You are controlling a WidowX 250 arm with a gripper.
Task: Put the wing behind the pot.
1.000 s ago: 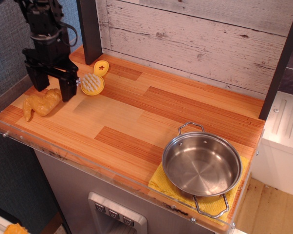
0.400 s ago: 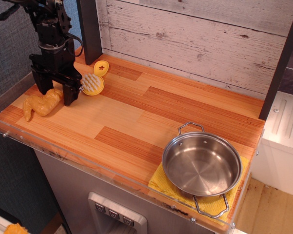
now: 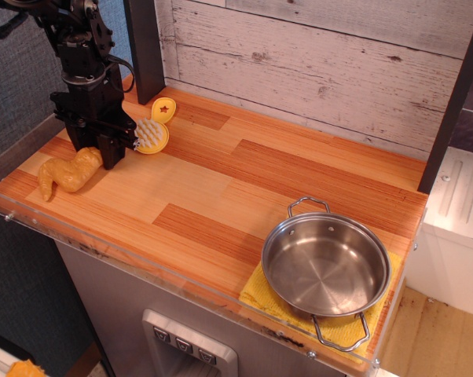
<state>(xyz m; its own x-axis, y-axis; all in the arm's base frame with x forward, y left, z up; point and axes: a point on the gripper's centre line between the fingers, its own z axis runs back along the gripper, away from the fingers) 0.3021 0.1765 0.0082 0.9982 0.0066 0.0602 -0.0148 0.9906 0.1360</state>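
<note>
Wing (image 3: 66, 174), golden-tan, bent: lies at the far left of the wooden counter (image 3: 244, 188), near the front edge, its upper end now between the fingers of the gripper (image 3: 94, 155). Gripper, black: a second ago hung wide open above the wing; has since come down and narrowed, jaws closed on the wing's right end, so the grasp looks made or nearly so; lift not begun. Brush (image 3: 149, 135), yellow, white bristles: just right of the gripper, unmoved. Pot (image 3: 325, 265), steel, empty: far right on a yellow cloth (image 3: 262, 297), well apart from the wing; bare counter behind it awaits delivery.
</note>
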